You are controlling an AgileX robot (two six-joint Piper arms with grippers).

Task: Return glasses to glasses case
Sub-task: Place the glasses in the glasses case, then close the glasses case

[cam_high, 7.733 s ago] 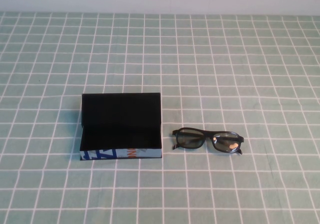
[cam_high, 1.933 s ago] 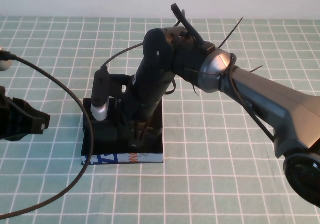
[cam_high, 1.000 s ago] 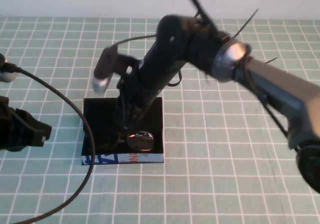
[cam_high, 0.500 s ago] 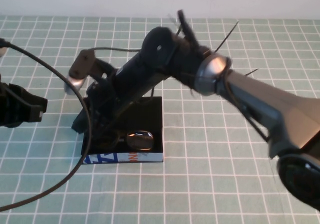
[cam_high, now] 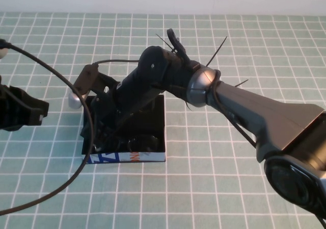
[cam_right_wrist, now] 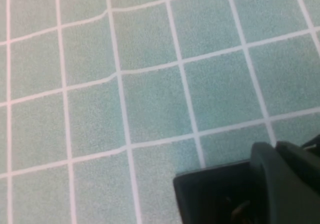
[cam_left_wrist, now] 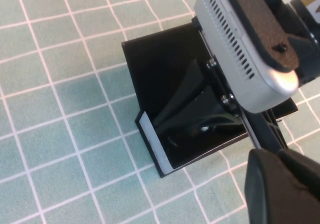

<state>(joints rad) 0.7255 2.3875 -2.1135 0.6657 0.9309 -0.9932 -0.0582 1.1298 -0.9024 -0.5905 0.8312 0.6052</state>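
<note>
The black glasses case [cam_high: 155, 111] lies open at centre-left, its blue, white and orange printed side [cam_high: 127, 157] facing me. The glasses [cam_high: 145, 142] rest inside, dark against the black lining and partly covered. My right arm reaches across from the right, and its right gripper [cam_high: 102, 133] is shut, low over the case's left end. In the right wrist view its fingers [cam_right_wrist: 287, 181] sit by a corner of the case [cam_right_wrist: 210, 196]. My left gripper [cam_high: 20, 114] hangs shut to the left of the case, holding nothing. The left wrist view shows the case [cam_left_wrist: 160, 69] under the right wrist.
A green cloth with a white grid [cam_high: 229, 178] covers the table. A black cable [cam_high: 66, 81] loops from the left arm past the case's left side. The right arm's silver wrist camera [cam_left_wrist: 245, 49] hangs over the case.
The right arm has dropped lower and swung left over the case, and its gripper is still shut. The glasses have moved into the case. The left arm has moved lower and sideways.
</note>
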